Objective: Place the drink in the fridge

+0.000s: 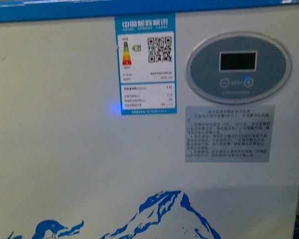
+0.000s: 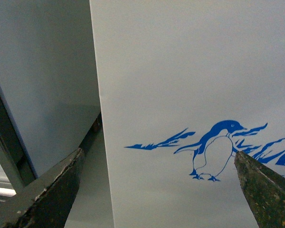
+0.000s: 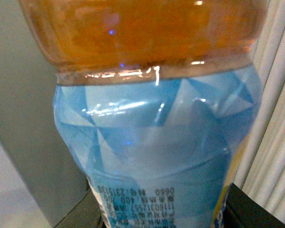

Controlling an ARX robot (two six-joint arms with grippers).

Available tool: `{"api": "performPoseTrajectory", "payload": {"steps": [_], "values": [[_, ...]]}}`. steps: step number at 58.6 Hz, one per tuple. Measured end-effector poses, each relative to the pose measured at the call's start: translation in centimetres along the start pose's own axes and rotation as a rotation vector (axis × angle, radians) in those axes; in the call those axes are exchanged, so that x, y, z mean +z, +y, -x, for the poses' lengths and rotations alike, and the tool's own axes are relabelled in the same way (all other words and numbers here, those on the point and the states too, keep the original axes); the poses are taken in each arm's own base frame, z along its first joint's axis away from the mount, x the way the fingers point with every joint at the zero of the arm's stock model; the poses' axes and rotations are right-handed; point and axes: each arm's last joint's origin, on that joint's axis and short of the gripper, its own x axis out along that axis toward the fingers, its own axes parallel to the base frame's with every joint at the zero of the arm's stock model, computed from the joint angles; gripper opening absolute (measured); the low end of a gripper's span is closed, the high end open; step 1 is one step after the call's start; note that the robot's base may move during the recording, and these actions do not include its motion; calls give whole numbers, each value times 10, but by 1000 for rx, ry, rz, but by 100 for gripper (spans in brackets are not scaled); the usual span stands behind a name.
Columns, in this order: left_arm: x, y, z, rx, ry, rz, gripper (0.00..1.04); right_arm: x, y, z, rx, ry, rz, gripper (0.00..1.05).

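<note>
Drink [image 3: 156, 109] in the right pincer [image 3: 171, 211], fridge [image 1: 65, 164] front close ahead.
The pincer is clamped on the clear bottle, amber liquid showing above its blue label [image 3: 152, 161]. The left pincer [image 2: 157, 156] gapes apart, empty, facing the penguin [image 2: 213, 149] on the fridge's white front; the fridge's inside is hidden.

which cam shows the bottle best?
Right wrist view: the bottle fills the frame, with its amber liquid and blue label clear. The front and left wrist views show the fridge front, no bottle.
</note>
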Motion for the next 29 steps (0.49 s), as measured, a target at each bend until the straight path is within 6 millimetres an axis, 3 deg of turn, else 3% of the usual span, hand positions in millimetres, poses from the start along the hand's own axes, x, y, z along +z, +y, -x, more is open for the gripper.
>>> {"api": "performPoseTrajectory", "payload": {"steps": [29], "values": [[0,0,0,0,0,0,97,0,0,0,0,0,-1,38]]}}
